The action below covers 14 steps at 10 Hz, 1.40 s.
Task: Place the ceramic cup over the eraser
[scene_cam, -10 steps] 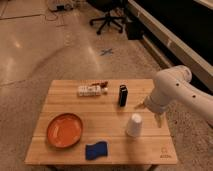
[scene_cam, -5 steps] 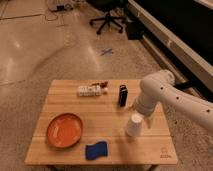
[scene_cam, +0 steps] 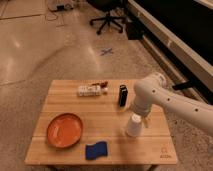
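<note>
The white ceramic cup (scene_cam: 134, 125) stands on the wooden table (scene_cam: 65, 92), right of centre near the front. The black eraser (scene_cam: 122, 95) stands upright behind it, a short way to the back left, apart from the cup. My white arm reaches in from the right, and my gripper (scene_cam: 139, 115) points down right above the cup's top. The wrist hides where the gripper meets the cup.
An orange plate (scene_cam: 65, 130) lies at the front left. A blue wavy-edged sponge pad (scene_cam: 96, 150) lies near the front edge. A white bottle with a small red item lies at the back centre. An office chair (scene_cam: 107, 20) stands on the floor beyond.
My arm has swung left and lowered, from right of the cup to directly over it. The cup and eraser have not moved.
</note>
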{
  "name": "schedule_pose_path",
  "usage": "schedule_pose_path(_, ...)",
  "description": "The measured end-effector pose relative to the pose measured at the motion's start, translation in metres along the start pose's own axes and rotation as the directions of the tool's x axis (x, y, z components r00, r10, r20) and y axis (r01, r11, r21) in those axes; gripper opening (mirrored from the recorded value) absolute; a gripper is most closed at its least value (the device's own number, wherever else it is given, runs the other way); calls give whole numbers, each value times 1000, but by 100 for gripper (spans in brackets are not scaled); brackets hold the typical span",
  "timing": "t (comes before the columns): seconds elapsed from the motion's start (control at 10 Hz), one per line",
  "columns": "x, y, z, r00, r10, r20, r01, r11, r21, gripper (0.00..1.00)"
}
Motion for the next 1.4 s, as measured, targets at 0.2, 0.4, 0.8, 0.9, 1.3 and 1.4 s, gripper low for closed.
schedule_pose_path(0.2,2,2,7,1000,5,-14,-5,1000,-16,58)
schedule_pose_path(0.4,4,4,11,1000,13,-26,-13,1000,-25,41)
schedule_pose_path(0.8,11,9,8,998,26,-50,-28,999,-46,4)
schedule_pose_path(0.9,15,6,-3,998,37,-54,-39,998,-40,0)
schedule_pose_path(1.3,33,-30,-82,998,26,-59,-24,999,33,0)
schedule_pose_path(1.4,36,-38,-96,998,23,-56,-20,998,51,0)
